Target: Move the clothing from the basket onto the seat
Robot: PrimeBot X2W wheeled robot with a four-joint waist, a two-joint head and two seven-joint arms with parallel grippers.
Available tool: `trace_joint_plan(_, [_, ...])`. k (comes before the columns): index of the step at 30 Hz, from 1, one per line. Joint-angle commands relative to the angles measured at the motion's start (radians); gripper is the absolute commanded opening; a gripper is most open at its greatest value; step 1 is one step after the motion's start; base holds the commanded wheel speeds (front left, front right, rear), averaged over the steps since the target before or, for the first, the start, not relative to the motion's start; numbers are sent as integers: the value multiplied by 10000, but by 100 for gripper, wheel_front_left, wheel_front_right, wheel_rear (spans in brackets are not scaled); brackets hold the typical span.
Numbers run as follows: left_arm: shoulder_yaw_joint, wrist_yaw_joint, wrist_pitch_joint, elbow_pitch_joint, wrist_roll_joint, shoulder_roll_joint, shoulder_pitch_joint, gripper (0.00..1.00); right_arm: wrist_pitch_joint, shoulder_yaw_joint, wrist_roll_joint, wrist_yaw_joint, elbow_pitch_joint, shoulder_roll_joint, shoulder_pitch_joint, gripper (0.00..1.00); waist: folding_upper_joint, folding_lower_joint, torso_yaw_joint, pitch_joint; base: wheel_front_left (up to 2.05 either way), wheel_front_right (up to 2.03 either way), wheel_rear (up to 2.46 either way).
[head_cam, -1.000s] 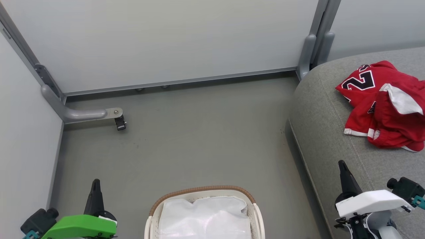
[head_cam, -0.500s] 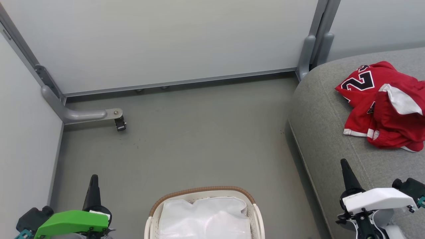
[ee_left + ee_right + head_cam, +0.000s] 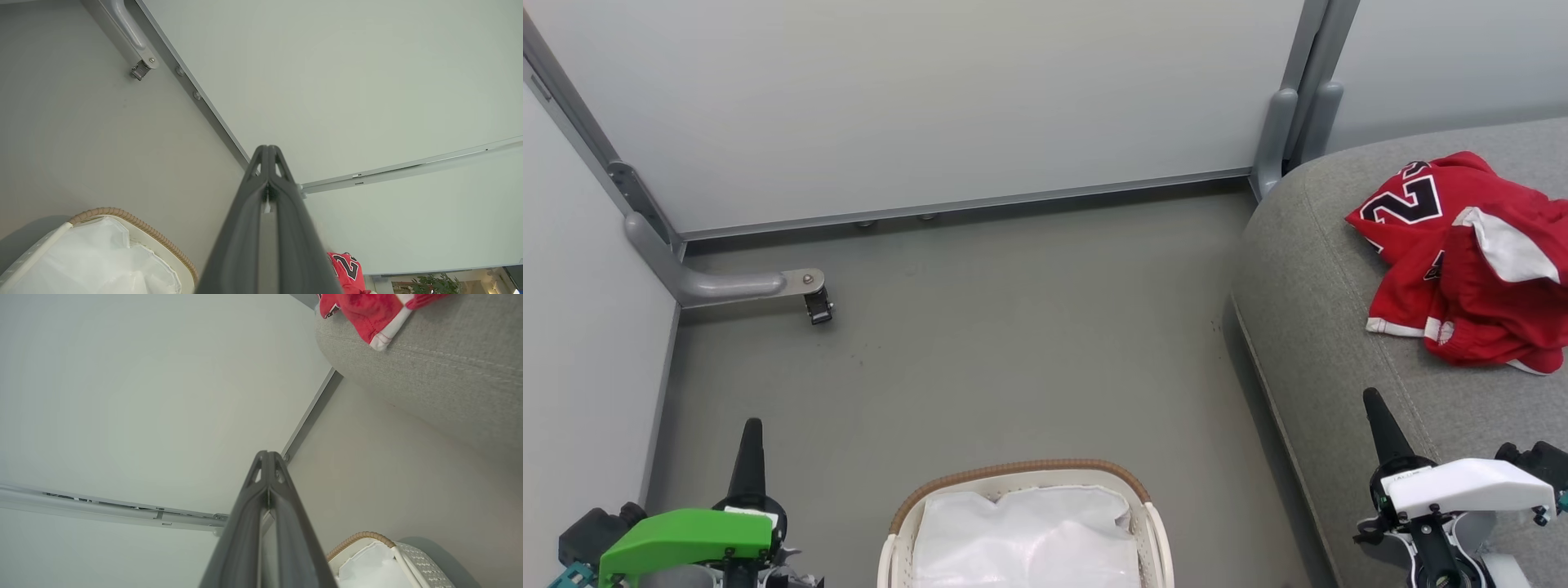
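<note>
Head view: floor (image 3: pixel 1013 343) beside seat (image 3: pixel 1319 269), perhaps frosted walls (image 3: pixel 931 98).

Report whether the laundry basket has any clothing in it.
Empty as far as shown: the laundry basket holds just its white liner; its near end is cropped. Both red garments lie on the sofa cushion.

Head cam looks fwd/down from above; wrist cams low, facing wall (image 3: pixel 367 81); all share basket (image 3: pixel 1013 468).
</note>
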Motion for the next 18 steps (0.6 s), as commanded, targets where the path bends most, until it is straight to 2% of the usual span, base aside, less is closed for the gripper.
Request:
trace_joint_plan(1, [72,-58,71,-88,-293,50,-269,0,81,-59,291,-5,-100,-74,-212,0,0,0,-1,-4,0,0,0])
trace_joint_plan(18, [198,-78,475,-149,-1680,57,-420,0,487,-230,1742,-6,-106,-75,-239,0,0,0,-15,-40,0,0,0])
